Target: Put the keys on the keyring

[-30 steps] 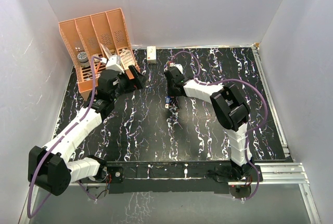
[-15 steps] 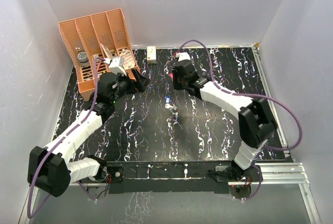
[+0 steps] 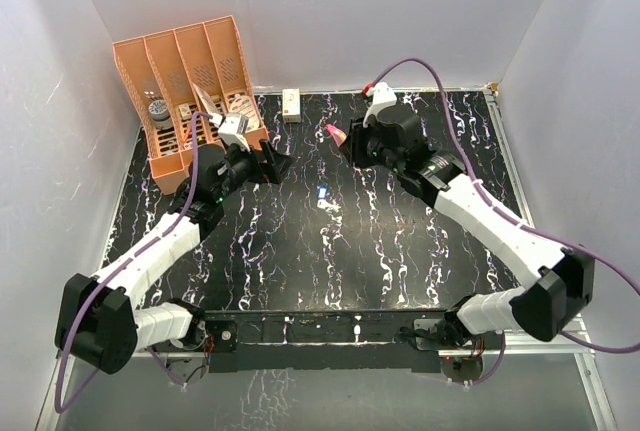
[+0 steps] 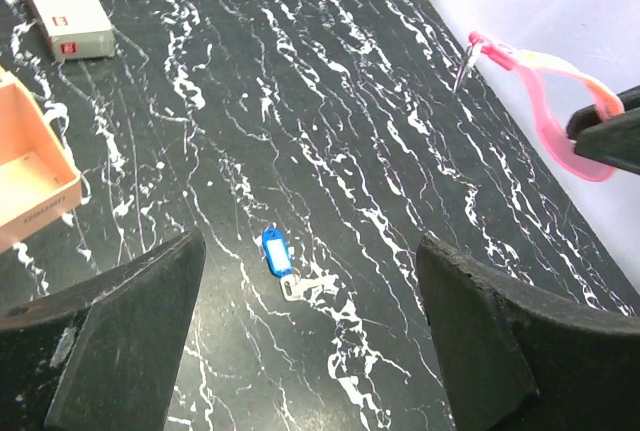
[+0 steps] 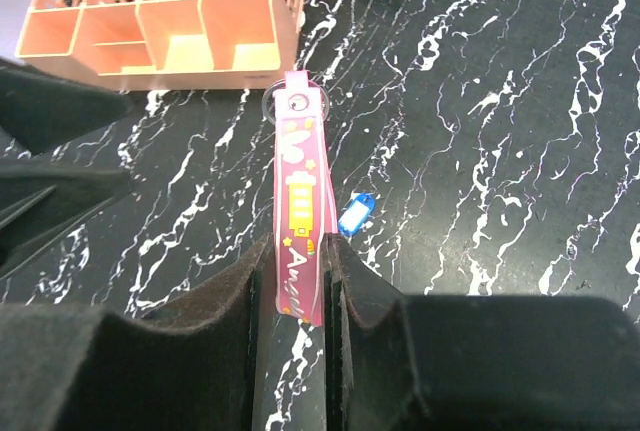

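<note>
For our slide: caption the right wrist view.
Right gripper holds the pink keyring; blue key lies on the table.

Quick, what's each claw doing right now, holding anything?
Left gripper: open, holding nothing.
Right gripper: closed on the pink keyring.

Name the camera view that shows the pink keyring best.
Right wrist: the keyring runs lengthwise mid-frame, clamped in the right pincer, its print and metal ring clear. Left wrist shows it sideways at the frame's right edge, as a looped strap. Top external shows only a small pink speck.
</note>
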`<action>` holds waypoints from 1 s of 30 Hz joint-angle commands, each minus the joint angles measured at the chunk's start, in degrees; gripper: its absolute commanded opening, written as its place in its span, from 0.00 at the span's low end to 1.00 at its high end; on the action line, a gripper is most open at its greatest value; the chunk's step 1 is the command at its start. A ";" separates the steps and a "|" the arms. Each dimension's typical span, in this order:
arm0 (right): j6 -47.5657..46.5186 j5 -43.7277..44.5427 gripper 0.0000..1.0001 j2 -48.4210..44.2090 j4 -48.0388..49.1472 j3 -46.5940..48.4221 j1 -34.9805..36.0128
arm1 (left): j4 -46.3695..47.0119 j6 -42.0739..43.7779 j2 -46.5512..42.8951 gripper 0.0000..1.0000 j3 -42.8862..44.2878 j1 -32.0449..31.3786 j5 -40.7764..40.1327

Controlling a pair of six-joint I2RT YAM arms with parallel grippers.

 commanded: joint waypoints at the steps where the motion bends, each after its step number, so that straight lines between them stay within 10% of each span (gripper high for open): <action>1: -0.96 -3.43 0.21 -4.12 -1.90 -0.04 0.15 | 8.15 3.74 1.23 0.84 -0.37 -0.34 5.04; 30: -1.03 -6.76 0.20 -9.39 -5.41 -1.10 0.17 | 24.69 19.80 9.22 0.60 -0.45 -13.71 -5.36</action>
